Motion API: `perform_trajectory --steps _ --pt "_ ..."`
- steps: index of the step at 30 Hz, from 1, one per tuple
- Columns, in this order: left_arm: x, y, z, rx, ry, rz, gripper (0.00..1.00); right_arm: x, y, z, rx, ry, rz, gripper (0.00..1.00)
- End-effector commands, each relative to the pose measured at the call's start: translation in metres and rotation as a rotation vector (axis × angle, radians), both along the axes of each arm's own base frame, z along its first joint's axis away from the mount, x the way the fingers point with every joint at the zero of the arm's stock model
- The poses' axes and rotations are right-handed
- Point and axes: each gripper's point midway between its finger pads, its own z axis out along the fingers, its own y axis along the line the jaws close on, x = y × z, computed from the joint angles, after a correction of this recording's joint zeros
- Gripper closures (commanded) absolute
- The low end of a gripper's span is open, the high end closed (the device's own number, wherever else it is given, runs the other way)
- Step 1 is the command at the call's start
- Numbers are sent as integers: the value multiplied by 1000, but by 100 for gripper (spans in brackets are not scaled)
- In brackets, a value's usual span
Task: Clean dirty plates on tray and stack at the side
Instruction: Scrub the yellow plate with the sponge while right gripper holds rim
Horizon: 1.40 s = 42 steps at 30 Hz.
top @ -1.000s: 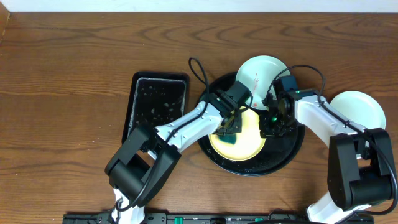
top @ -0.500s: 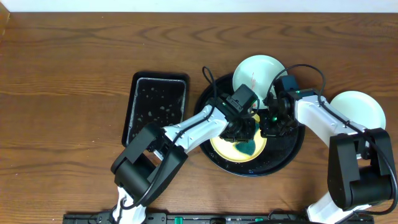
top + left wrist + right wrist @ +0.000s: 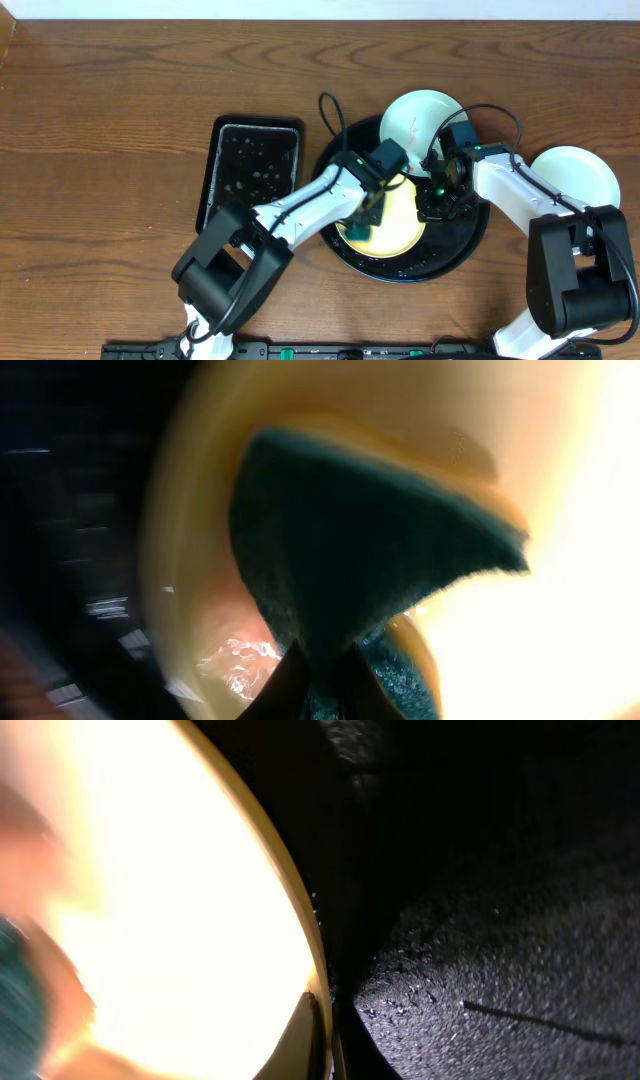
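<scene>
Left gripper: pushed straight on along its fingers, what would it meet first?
The left gripper clamps a dark green sponge that seems pressed on the pale yellow round plate, so that plate's face comes first, probably at once; blur hides the exact contact.

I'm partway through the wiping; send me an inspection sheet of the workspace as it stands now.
Surface: wooden table; no spill seen.
Job's things: yellow plate lies on the round black tray; a smeared pale plate rests across the tray's far rim; a second pale plate sits on the table, right of the tray.
Clutter: rectangular black tray left of the round one, speckled with droplets.
Grippers: left gripper, jaws shut on a green sponge against the yellow plate; right gripper, jaws pinching that plate's right rim.
Cables: a black cable loops off each wrist; no snag seen.
Surroundings: nothing seen.
</scene>
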Motion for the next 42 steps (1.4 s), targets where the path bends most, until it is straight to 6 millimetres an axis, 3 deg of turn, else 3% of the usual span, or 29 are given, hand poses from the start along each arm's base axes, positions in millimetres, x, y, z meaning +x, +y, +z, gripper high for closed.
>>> perform_trajectory --steps 1,3,5,8,11,13,18,27,31,35,42 --pt "29 89 -17 356 -104 65 92 -4 -16 -13 -102 17 4 99" --pt "32 87 -17 333 -102 92 91 -4 -16 -13 -102 17 4 99" --pt "31 72 -21 250 -77 102 88 -4 -16 -13 -102 18 4 99" --pt "21 25 -27 1 25 93 87 -4 -16 -13 -102 17 4 99" --pt "13 -31 -19 -283 109 54 87 -4 -16 -13 -102 17 4 99" --pt "10 -54 -13 -392 131 56 87 -4 -16 -13 -102 17 4 99" --pt "-1 -71 -16 -415 151 75 87 -5 -16 -13 -103 20 4 99" --pt "-49 -103 -26 -443 265 -30 87 -5 -16 -13 -103 20 4 99" --pt "-54 -99 -27 -432 272 -76 87 -5 -17 -13 -103 21 4 99" --pt "-40 -71 -33 -356 271 -2 92 -5 -16 -13 -103 20 4 99" --pt "5 29 -34 -83 177 205 92 -5 -17 -13 -103 20 5 99"
